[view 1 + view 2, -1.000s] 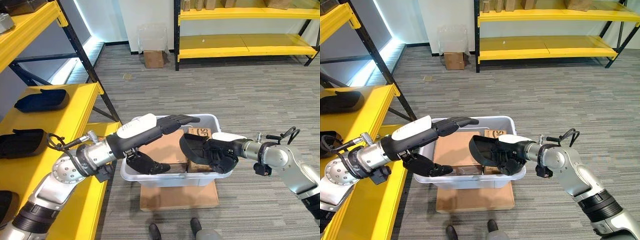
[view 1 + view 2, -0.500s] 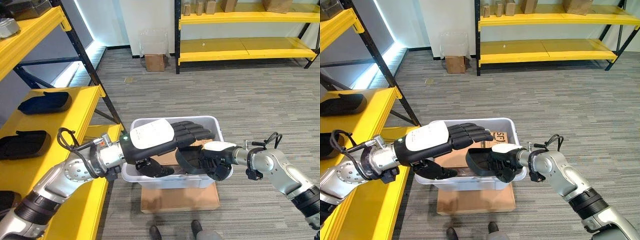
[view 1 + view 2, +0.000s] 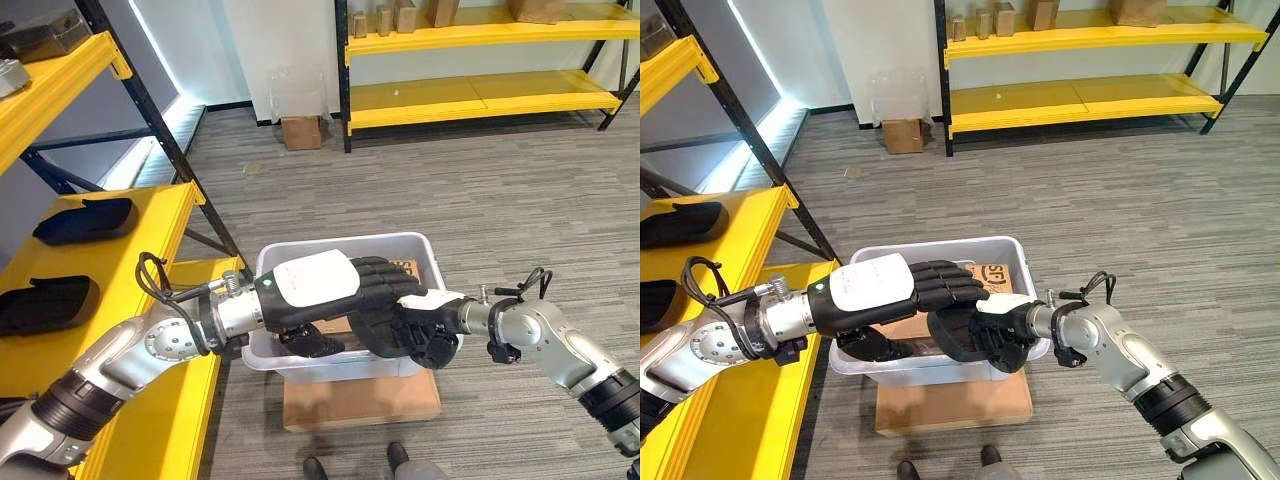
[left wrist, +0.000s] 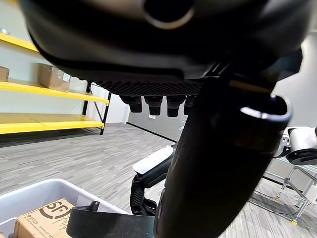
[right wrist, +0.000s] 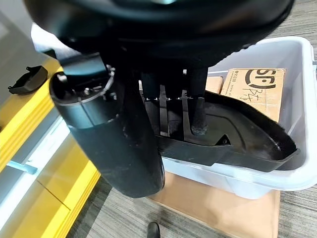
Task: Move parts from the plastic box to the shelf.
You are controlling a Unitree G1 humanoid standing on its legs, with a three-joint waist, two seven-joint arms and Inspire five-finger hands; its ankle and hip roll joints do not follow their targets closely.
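Right wrist view: the right hand (image 5: 148, 89) grips a black part (image 5: 237, 141) over the plastic box (image 5: 302, 119). The left hand (image 3: 330, 285) hovers flat, fingers straight, above it.

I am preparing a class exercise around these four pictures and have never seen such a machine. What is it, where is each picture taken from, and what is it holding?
This is a two-armed humanoid robot with dark, finger-bearing hands. Two pictures come from a stereo camera on its head, looking down; the other two come from cameras on its wrists, looking along each hand from very close.

On the floor stands a pale plastic box on a flat piece of cardboard, with cardboard cartons inside. The right hand has its fingers curled round a black curved part at the box. The left hand reaches over it with fingers straight.

To the robot's left is a yellow shelf where similar black parts already lie. More yellow shelving stands at the far wall.
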